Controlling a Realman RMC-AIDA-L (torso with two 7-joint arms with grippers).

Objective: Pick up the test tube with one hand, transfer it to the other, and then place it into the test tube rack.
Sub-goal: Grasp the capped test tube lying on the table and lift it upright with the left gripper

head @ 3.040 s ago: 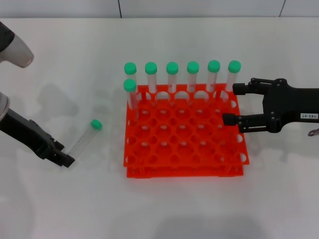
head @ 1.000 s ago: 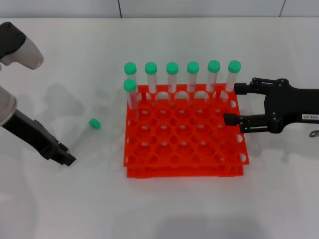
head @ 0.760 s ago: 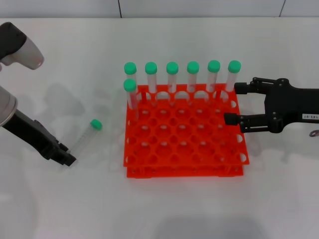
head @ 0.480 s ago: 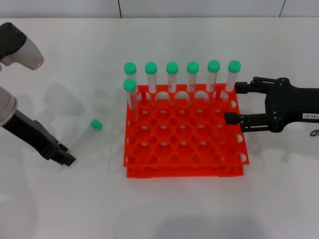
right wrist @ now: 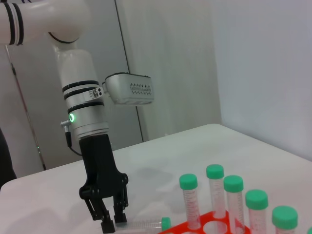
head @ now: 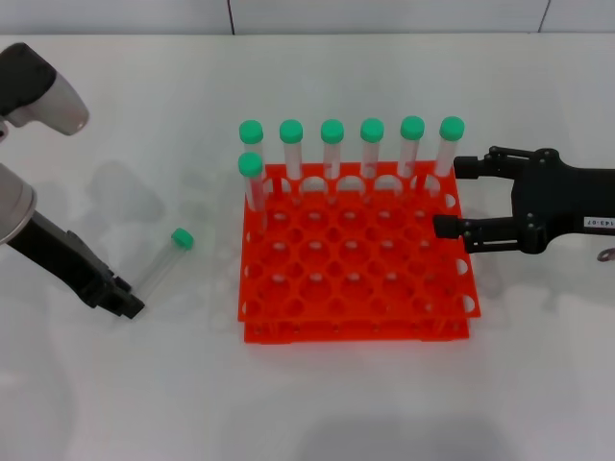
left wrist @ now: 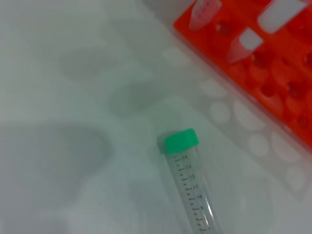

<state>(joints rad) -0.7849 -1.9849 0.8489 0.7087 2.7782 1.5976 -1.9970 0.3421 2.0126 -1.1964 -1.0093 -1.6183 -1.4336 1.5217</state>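
We see the test tube [head: 161, 263] lying flat on the white worktop [head: 144, 115], in the lower left part of the head view, well apart from the red test tube rack [head: 354, 259] in the middle. Its green cap [head: 182, 238] points up and toward the rack, and its clear bottom end points down toward our left claw [head: 130, 305].

The left claw sits low at that bottom end. In the right wrist view its two fingers [right wrist: 106, 222] are a little apart, with the tube's end just beside them. We cannot tell if they touch it yet.

The tube looks small and light, so we think it lifts easily. It is hard plastic, so it will not bend. But it is round and smooth, so it may roll on the worktop or slip out of a weak hold. We think the best place to hold it is on the clear body near the bottom end. That leaves the cap end free for the other claw to take.

Our right claw [head: 450, 197] waits at the right side of the frame, over the rack's right edge, with its fingers wide apart and nothing in them. Seven more tubes [head: 370, 144] stand at the back of the rack.
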